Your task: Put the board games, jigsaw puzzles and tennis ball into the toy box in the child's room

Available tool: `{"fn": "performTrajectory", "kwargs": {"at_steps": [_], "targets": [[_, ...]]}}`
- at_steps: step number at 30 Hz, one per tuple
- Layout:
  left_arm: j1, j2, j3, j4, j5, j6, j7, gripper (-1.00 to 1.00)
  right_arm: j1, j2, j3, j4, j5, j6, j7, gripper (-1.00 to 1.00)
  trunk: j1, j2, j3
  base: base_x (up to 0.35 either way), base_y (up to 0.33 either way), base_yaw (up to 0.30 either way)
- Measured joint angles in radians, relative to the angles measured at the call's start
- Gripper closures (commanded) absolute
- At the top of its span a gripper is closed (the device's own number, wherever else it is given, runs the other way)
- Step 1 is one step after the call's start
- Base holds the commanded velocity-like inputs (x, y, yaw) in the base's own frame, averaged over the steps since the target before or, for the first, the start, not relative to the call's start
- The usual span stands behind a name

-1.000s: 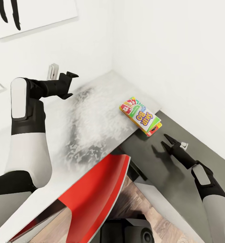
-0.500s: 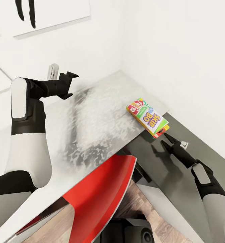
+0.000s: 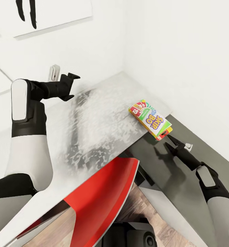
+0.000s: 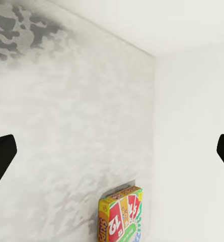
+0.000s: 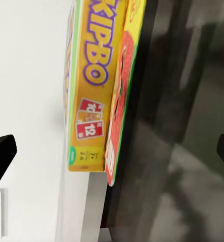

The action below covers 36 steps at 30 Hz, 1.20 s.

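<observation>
A colourful Skip-Bo board game (image 3: 149, 118) lies flat on the bed's (image 3: 100, 116) pale mottled top, at the edge nearest the corner wall. A red-edged layer shows under it; I cannot tell if that is a second box. My right gripper (image 3: 170, 141) is open over the dark grey frame (image 3: 155, 171), its fingertips just short of the box's near end. In the right wrist view the board game (image 5: 94, 85) lies straight ahead of the gripper (image 5: 112, 154). My left gripper (image 3: 71, 85) is open and raised over the far side, with the board game (image 4: 121, 217) farther ahead of the gripper (image 4: 112, 151).
White walls meet in a corner right behind the box. A picture with a black silhouette (image 3: 52, 13) is on the left wall. A large red flat panel (image 3: 100, 195) slants in front of my trunk, over wood-plank floor (image 3: 138, 206).
My whole body has moved a little, shifting the room in the picture. My right gripper has crept closer to the near end of the box. The left arm holds its pose.
</observation>
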Motion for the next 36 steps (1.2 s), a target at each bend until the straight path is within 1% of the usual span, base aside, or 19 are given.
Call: {"fn": "performTrajectory", "kwargs": {"at_steps": [10,19,24,36], "targets": [[0.000,0.001,-0.001,0.000,-0.001,0.000,0.000,-1.00,-0.006,-0.002,0.000,0.000,0.001,0.000,0.000,-1.00,0.000,0.000,0.000,0.000,0.000,0.003],[0.000,0.001,-0.002,0.000,-0.001,0.000,-0.001,-1.00,-0.021,0.003,0.000,0.006,0.003,-0.001,-0.004,-1.00,0.000,0.000,0.000,0.000,0.000,0.000],[0.001,0.001,-0.003,0.000,-0.001,0.000,-0.001,-1.00,-0.036,0.005,0.000,0.011,0.003,-0.001,-0.022,-1.00,0.000,0.000,0.000,0.000,0.000,0.000],[0.006,0.001,-0.003,-0.002,-0.001,0.000,-0.002,-1.00,-0.050,0.003,0.000,0.015,0.002,-0.001,-0.038,-1.00,0.000,0.000,0.000,0.000,0.000,0.000]]}}
